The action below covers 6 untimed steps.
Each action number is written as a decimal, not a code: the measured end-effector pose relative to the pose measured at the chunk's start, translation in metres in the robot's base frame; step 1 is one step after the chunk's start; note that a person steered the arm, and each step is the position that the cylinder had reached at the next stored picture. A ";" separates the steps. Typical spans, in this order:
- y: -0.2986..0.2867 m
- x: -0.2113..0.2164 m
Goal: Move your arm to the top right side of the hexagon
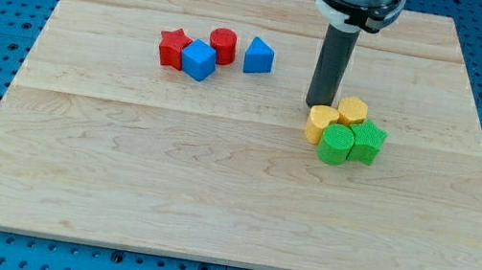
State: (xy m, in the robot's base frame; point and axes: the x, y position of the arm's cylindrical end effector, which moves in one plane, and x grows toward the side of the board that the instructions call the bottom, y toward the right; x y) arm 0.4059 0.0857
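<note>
My tip is on the board right of centre, at the end of the dark rod. A yellow hexagon lies just to the tip's right. A second yellow block, perhaps a heart, lies directly below the tip and seems to touch it. A green cylinder and a green star sit against the two yellow blocks on their lower side. The tip stands at the hexagon's left, not its top right.
A red star, a blue cube, a red cylinder and a blue triangular block form a group at the view's upper left. The wooden board lies on a blue pegboard surface.
</note>
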 end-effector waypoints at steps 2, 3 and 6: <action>-0.001 -0.029; -0.010 -0.097; -0.060 -0.094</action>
